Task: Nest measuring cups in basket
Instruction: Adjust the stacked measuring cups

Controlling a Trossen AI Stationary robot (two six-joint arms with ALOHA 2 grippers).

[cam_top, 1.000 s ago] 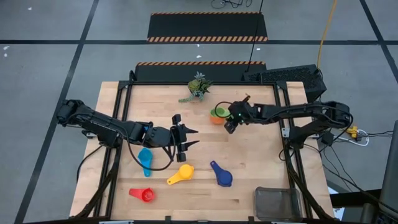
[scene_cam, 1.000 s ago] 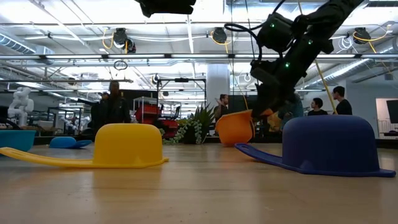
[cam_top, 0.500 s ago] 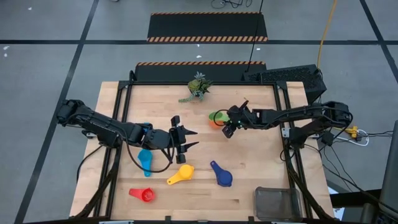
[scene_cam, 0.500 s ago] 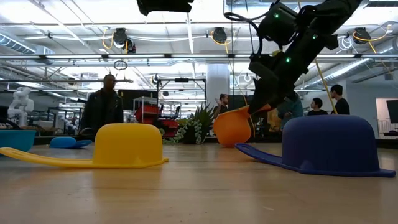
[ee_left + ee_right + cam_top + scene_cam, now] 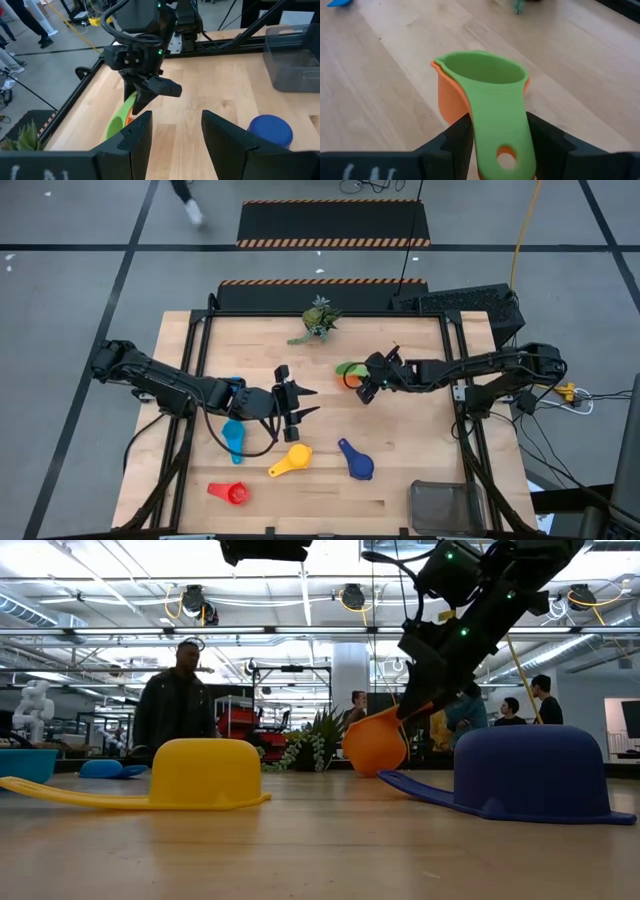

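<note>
Settling the nested pair in place is the step in hand, as I judge it: the right gripper [image 5: 366,383] has its two dark fingers closed on the flat stacked handles of the green plastic measuring cup [image 5: 485,75] that sits inside the orange plastic measuring cup [image 5: 375,743], and in the low view the pair looks tilted and lifted a little from the wooden table [image 5: 420,440], near the centre and slightly toward 2 o'clock. The grey see-through plastic basket [image 5: 445,505] waits at about 5 o'clock, at the near right corner, well apart from the pair. To do this well, the grip should stay firm on both handles together, because the green bowl could slide out of the orange one if the pair tips more. I would keep the bowls level during the later travel to the basket and pass over the dark blue plastic measuring cup [image 5: 356,463], which lies between the pair and the basket. The left gripper [image 5: 305,402] hovers near the centre toward 9 o'clock with its fingers partly apart and empty. The yellow plastic measuring cup [image 5: 289,460], the light blue plastic measuring cup [image 5: 233,437] and the red plastic measuring cup [image 5: 231,493] rest on the table toward 7 o'clock.
</note>
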